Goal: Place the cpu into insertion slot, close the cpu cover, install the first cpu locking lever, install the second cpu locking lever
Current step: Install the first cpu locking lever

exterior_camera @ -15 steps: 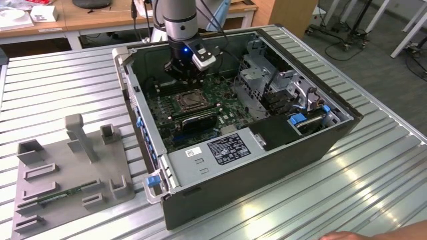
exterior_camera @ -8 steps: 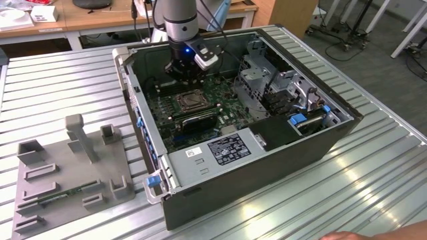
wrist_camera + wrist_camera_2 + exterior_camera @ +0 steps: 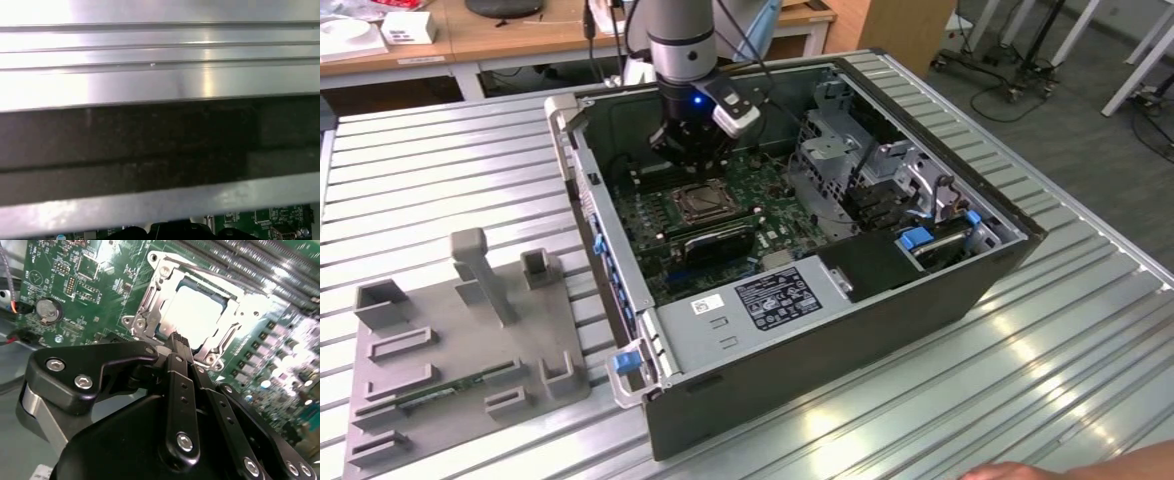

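Cpu seated and covered, levers unsettled.
Nearest, the gripper [image 3: 181, 342] had its fingers pressed together on nothing visible, its tip at the near edge of the insertion slot [image 3: 131, 321]. In that slot lay the cpu [image 3: 197, 315], with the cpu cover [image 3: 150, 302] folded flat over it. I could not tell whether either locking lever beside the slot was latched, so those steps seemed left.

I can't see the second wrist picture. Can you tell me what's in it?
A black pincer, closed, points its tip at the edge of a silver metal frame that sits over a shiny square chip on a green circuit board.
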Action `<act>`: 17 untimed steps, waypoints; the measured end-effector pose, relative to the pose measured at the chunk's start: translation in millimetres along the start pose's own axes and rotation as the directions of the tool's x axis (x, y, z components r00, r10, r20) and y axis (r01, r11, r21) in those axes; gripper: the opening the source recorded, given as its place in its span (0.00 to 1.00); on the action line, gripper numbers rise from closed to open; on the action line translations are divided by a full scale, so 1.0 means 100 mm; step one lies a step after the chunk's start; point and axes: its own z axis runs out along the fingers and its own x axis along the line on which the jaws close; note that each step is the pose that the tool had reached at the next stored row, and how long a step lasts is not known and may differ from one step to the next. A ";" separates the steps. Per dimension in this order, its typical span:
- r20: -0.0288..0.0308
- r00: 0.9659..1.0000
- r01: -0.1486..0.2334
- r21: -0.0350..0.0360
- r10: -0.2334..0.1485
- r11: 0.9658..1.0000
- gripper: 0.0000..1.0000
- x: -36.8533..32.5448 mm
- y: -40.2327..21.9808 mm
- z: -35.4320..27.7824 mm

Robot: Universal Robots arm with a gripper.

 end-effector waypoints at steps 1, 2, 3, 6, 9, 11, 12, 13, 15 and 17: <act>-0.003 1.000 0.009 0.008 -0.009 1.000 0.11 0.000 0.000 0.000; -0.006 1.000 0.019 0.017 -0.019 1.000 0.11 0.000 0.000 0.001; -0.011 1.000 0.028 0.026 -0.028 0.999 0.11 0.000 0.000 0.001; -0.025 0.998 0.051 0.052 -0.050 0.997 0.11 0.000 0.000 0.002; -0.034 0.998 0.059 0.061 -0.057 0.996 0.11 -0.001 -0.017 0.001; -0.039 0.998 0.060 0.061 -0.058 0.996 0.11 -0.004 -0.054 0.004; -0.040 0.998 0.060 0.061 -0.058 0.996 0.11 -0.006 -0.071 0.005; -0.042 0.997 0.060 0.061 -0.058 0.996 0.11 -0.010 -0.085 0.006; -0.048 0.997 0.061 0.061 -0.058 0.996 0.11 -0.029 -0.108 0.010; -0.053 0.997 0.061 0.061 -0.058 0.996 0.11 -0.050 -0.119 0.014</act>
